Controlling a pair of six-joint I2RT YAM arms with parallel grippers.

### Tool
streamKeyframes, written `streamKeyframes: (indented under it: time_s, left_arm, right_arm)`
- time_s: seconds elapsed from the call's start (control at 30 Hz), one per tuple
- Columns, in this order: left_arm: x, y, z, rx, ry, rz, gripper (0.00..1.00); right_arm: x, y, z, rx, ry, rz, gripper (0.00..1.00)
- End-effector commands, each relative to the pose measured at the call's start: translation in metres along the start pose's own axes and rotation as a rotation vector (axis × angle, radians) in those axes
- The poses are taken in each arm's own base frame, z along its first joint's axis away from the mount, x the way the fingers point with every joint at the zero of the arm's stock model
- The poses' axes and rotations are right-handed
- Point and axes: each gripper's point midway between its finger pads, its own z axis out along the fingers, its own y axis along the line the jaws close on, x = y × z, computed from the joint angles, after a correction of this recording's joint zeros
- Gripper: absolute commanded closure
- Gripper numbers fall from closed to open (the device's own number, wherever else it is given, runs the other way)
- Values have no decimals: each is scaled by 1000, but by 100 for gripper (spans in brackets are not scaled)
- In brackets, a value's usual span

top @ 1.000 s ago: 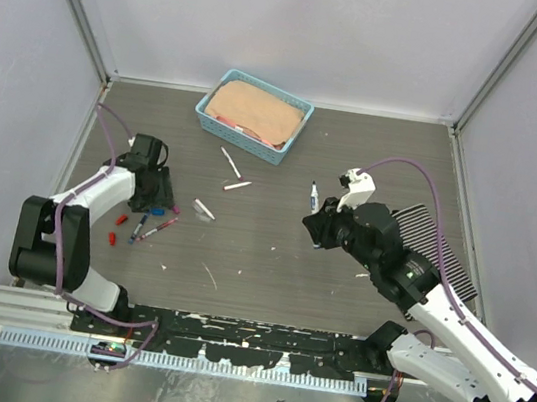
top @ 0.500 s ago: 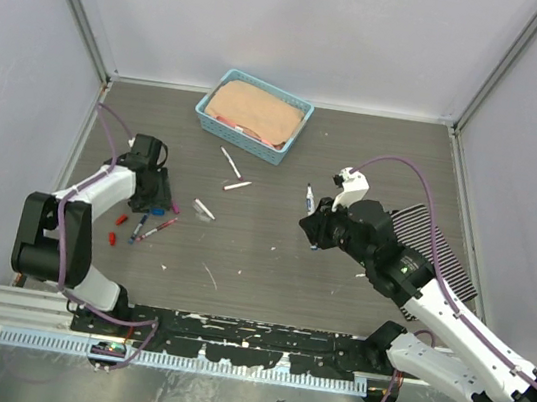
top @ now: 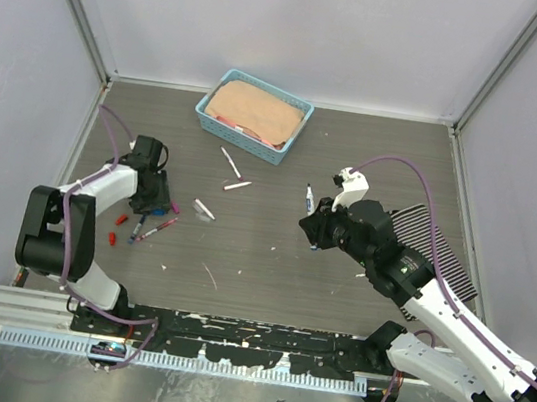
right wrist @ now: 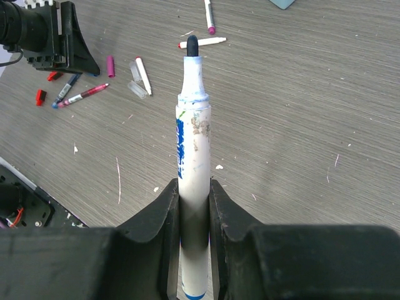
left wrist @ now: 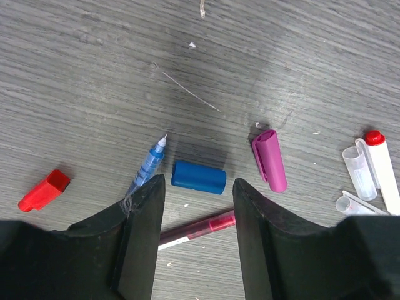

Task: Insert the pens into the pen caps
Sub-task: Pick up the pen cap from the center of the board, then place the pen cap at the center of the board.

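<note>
Where left gripper (top: 150, 206) gapes, blue cap (left wrist: 199, 177) between

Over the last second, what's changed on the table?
The right gripper, shut on the white-barrelled blue marker pen, shifted slightly left. The left gripper stayed low over the short blue plastic cap. Everything else lay unmoved.

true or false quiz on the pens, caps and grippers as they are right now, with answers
1. The right gripper holds an uncapped pen. True.
2. The left gripper is shut on the blue cap. False: its jaws are open, and the cap lies untouched between them.
3. The magenta cap sits on a pen. False: it lies loose on the table.
4. The red cap lies on the table. True.
</note>
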Motion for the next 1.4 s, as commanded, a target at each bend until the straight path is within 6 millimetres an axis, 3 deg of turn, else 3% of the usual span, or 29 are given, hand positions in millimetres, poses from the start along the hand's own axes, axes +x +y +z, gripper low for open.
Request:
streamKeyframes:
  time_s: [0.0,0.63,1.0,1.13,1.23,1.37]
  left_arm:
    - [-9,-1,3,8,-24,0,47]
    - [-8,-5,10,28,-8,5,61]
    - [-8,-11,-32,85,-95,-7,64]
    - [6,-39,-47,144,-103,58,63]
    - [25,-78,-55,200,-97,147,63]
    - [66,-147,-65,319,-75,318,62]
  right_arm:
    - [-17,8,-3,-29,-51,7,96]
    - [-17,9,-3,-31,-44,9,96]
    - [-28,5,-11,-3,-83,11,96]
    - [-32,3,-15,12,-94,10,95]
    - [-36,0,-20,30,-115,19,96]
    - [-44,-7,-32,66,-155,42,96]
